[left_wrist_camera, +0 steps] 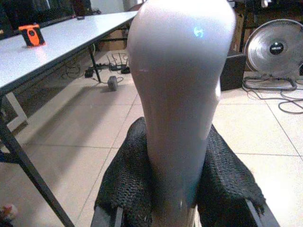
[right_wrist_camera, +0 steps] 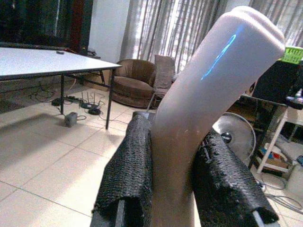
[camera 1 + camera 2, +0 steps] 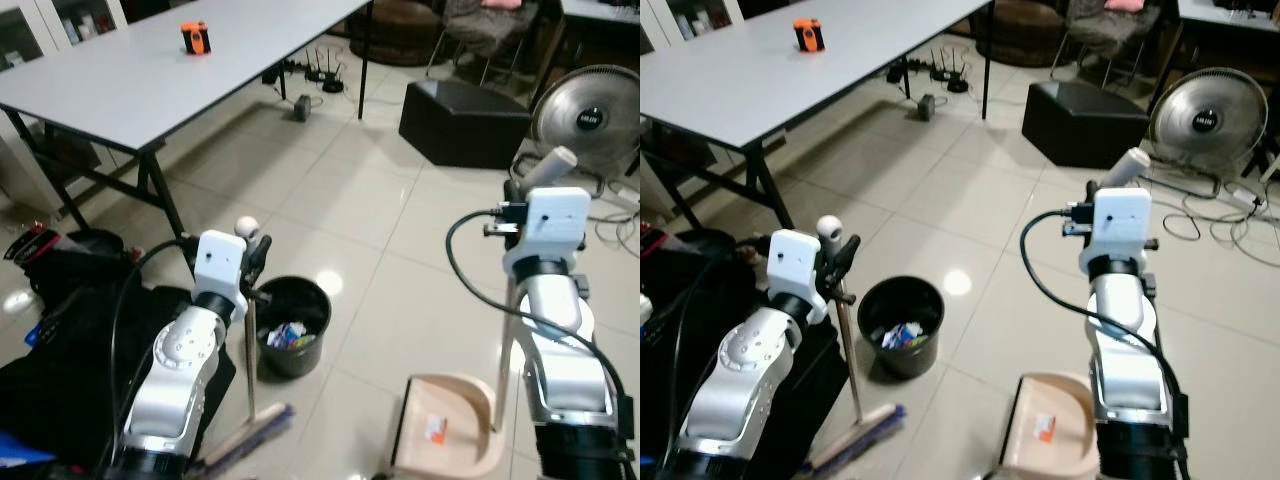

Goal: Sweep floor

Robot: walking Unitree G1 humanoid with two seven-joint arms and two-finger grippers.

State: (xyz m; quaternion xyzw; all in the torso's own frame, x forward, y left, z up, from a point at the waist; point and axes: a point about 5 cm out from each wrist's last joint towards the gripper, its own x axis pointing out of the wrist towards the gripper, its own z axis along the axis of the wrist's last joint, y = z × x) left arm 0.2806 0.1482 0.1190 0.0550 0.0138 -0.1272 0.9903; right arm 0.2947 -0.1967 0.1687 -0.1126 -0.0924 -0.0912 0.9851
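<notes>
Both grippers clamped on tools: broom on the left, dustpan on the right

Left gripper (image 3: 255, 255): black textured finger pads (image 1: 128, 179) pressed tight against the smooth, rounded pale top of the broom handle (image 3: 247, 330); the thin metal pole runs down to the bristle head (image 3: 250, 435), lying flat on the glossy beige tile floor (image 3: 390, 290). Right gripper (image 3: 520, 195): pads (image 2: 128, 175) closed on the bent, glossy cream handle (image 2: 208, 94) of the dustpan (image 3: 450, 430); the beige plastic pan sits on the floor by the right arm, with a small white-and-orange sticker (image 3: 435, 429) inside. Round black bin (image 3: 292, 325) just beside the broom pole holds mixed crumpled litter. Grey matte table (image 3: 150, 70) carries a small orange object (image 3: 195, 37)
</notes>
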